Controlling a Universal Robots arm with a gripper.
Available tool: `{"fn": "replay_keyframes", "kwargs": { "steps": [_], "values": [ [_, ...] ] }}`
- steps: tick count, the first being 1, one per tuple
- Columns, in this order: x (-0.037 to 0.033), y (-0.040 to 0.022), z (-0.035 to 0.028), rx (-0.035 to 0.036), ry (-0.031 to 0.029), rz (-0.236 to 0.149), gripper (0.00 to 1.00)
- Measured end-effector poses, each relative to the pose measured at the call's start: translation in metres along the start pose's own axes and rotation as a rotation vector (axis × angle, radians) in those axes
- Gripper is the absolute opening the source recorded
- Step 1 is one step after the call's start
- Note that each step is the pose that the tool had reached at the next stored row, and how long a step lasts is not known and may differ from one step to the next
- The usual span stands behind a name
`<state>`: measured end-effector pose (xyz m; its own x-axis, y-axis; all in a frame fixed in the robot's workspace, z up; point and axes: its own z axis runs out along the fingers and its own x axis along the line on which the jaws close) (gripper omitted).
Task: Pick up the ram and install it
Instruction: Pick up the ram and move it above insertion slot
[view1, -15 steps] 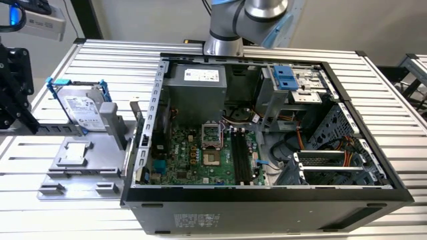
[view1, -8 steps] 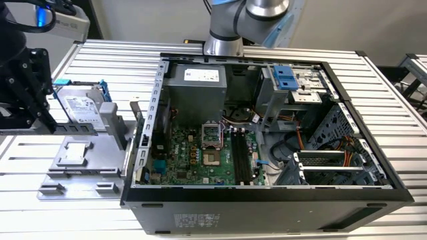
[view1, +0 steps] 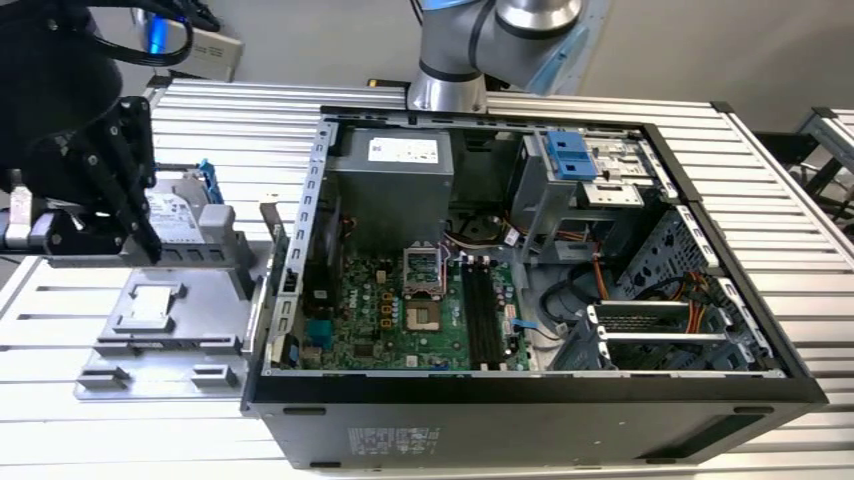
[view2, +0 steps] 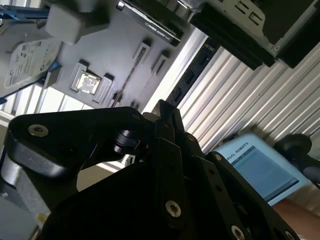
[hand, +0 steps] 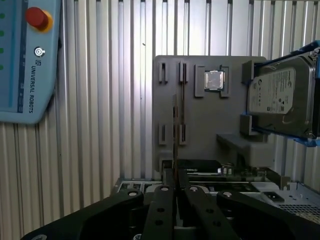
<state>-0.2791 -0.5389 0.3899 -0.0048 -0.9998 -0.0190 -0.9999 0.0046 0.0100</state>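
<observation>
Ram (hand: 175, 130) is seen edge-on in the first wrist view as a thin dark stick. It runs out from between the fingertips of the tool (hand: 176, 179), whose fingers (hand: 163, 200) are drawn narrow against its two flat faces. It is judged to be gripped and carried clear of the table, not resting in anything.

Directly beyond the tool tip lies the grey fixture tray (hand: 200, 120). Its paired slotted holders (hand: 162, 132) stand to either side of the line of the stick, one pair vacated and the other still holding another thin stick. Further out from the tool on the same tray, the small square chip (hand: 214, 80) sits in its pocket. The hard drive (hand: 280, 97) is propped in its blue frame at the tray's far side.

In the exterior view the tool (view1: 94, 215) hangs over that tray (view1: 140, 335). It is well apart from the open computer case (view1: 534, 385), which stands on the ribbed table (view1: 787, 200) toward the exterior view's right of the tool. Inside the case, the long black slots (view1: 483, 310) of the motherboard (view1: 387, 310) appear unfilled.

The pick-up is therefore judged done. The carry across to the case and the seating of the ram in a slot are judged not yet done.
</observation>
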Motion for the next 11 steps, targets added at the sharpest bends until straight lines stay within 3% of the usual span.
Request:
{"fn": "replay_keyframes", "kwargs": {
  "steps": [11],
  "values": [
    [-0.0009,-0.0455,-0.0004,0.0000,0.0000,0.000,0.00]
  ]
}}
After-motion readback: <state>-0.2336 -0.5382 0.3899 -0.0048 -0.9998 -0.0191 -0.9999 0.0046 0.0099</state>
